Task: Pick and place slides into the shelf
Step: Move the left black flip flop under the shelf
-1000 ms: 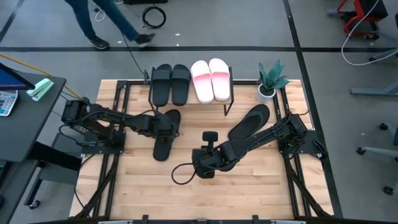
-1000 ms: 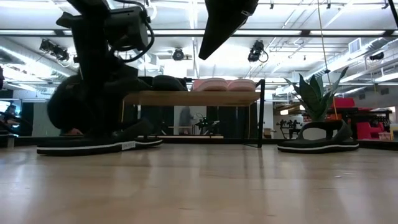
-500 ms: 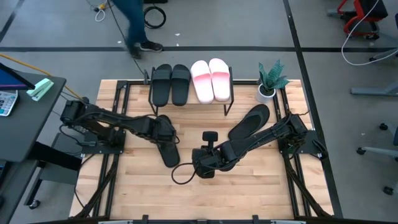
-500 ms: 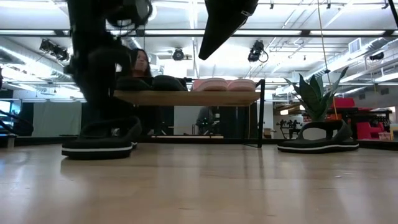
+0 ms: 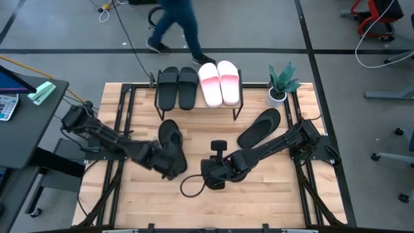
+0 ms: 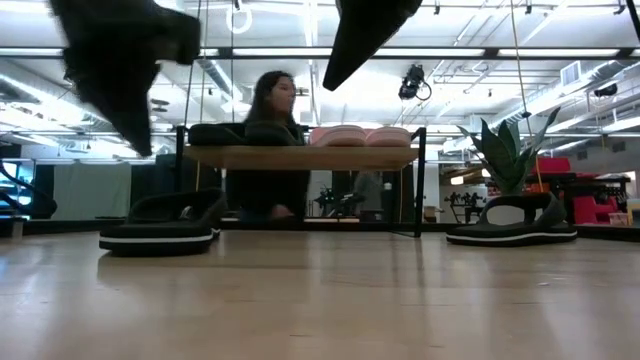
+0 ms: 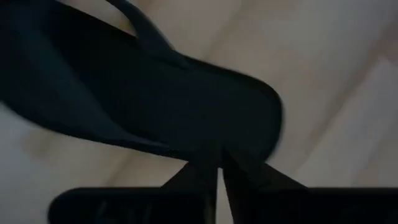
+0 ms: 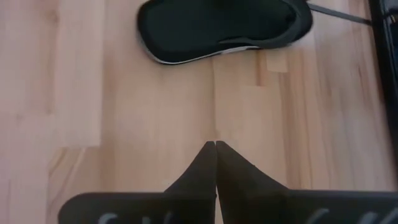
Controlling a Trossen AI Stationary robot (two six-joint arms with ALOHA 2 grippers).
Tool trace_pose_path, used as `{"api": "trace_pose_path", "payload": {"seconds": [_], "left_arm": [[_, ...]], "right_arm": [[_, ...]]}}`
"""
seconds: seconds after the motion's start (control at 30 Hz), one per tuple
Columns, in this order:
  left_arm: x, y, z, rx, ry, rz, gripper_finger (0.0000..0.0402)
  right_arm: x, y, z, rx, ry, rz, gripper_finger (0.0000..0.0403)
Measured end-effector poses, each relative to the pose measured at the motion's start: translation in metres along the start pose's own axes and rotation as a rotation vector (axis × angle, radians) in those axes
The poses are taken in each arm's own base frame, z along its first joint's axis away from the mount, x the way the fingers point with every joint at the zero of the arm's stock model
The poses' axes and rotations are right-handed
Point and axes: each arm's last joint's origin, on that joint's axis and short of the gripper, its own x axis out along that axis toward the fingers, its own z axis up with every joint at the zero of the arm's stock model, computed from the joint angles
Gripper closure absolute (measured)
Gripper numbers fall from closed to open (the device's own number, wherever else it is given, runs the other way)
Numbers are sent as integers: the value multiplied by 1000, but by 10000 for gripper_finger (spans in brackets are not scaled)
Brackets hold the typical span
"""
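Observation:
The shelf (image 5: pixel 238 97) (image 6: pixel 310 157) stands at the far edge with two black slides (image 5: pixel 178 87) and two pale pink slides (image 5: pixel 218 83) on its wooden top. A third black slide (image 5: pixel 169 134) (image 6: pixel 160 222) lies sole-down on the table left of centre. My left gripper (image 5: pixel 169 166) (image 6: pixel 135 140) (image 7: pixel 219 167) hangs shut above that slide's near end, clear of it. A fourth black slide (image 5: pixel 259 126) (image 6: pixel 512 228) lies flat on the right. My right gripper (image 5: pixel 210 178) (image 8: pixel 215 144) waits shut above bare wood, with a black slide (image 8: pixel 224 25) ahead of it.
A potted plant (image 5: pixel 281 83) (image 6: pixel 505 150) stands at the far right corner. My right gripper, with a looped cable (image 5: pixel 187 183), hangs above mid-table. A person (image 5: pixel 178 22) (image 6: pixel 268 140) walks beyond the far edge. Bare wood stretches along the near edge.
My left gripper, down on the third black slide a second ago, swung it about on the table, from side-on to end-on in the low view. It then rose off the slide and moved toward the near edge. The slide stays flat. The person walked rightward.

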Motion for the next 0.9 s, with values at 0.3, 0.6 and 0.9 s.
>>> {"api": "trace_pose_path", "payload": {"seconds": [0.3,0.6,0.9], "left_arm": [[43,-1,-28,-17,-343,-157,394],[67,7,-41,-12,-200,-148,397],[67,-4,-62,-55,-158,-182,398]], "right_arm": [[1,-1,6,11,-46,3,398],[2,-4,6,23,-45,0,398],[2,-4,6,24,-46,0,398]]}}
